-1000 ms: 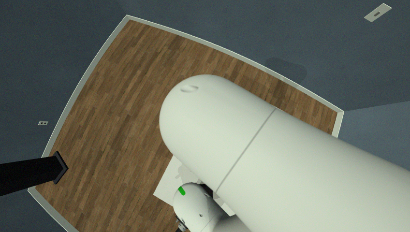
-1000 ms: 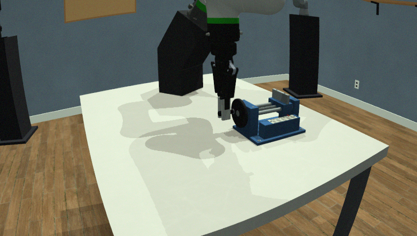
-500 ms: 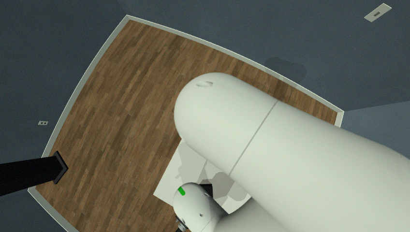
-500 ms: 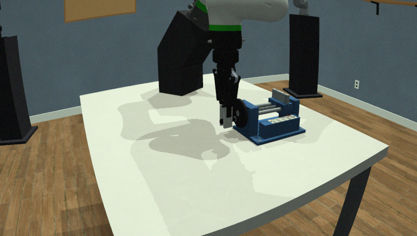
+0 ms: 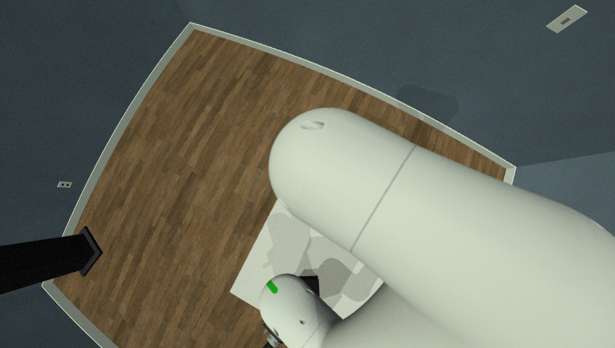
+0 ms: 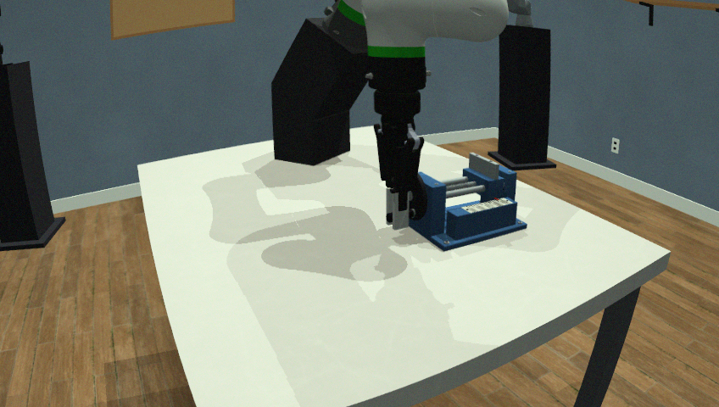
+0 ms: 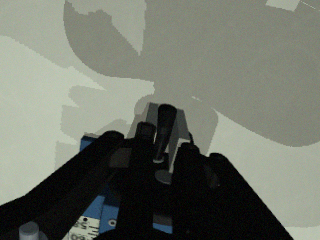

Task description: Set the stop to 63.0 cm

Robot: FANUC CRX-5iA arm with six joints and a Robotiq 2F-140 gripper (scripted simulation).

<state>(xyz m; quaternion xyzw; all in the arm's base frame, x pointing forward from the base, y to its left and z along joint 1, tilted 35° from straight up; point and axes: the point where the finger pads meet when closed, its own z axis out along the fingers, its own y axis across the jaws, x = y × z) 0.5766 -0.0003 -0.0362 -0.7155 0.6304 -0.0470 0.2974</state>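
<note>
Reaching down over the pale surface [image 5: 254, 275] [image 6: 202, 327] [image 7: 30, 100], I meet a blue frame [image 6: 482, 221] [image 7: 88, 142], its long axis level along silver rods [image 6: 465, 190]. Its upright black wheel [image 6: 420, 196] faces me; my jaws are closed on its dark handle [image 6: 389, 217] [image 7: 165, 117].

The black two-finger gripper [image 6: 398, 210] [image 7: 163, 119] has moved lower and closer to the black round handwheel [image 6: 420, 195], now covering more of its face. Seen from above, the white rounded arm [image 5: 345, 172] has shifted right, exposing more of the pale rectangular tabletop [image 5: 252, 275] [image 6: 211, 322].
</note>
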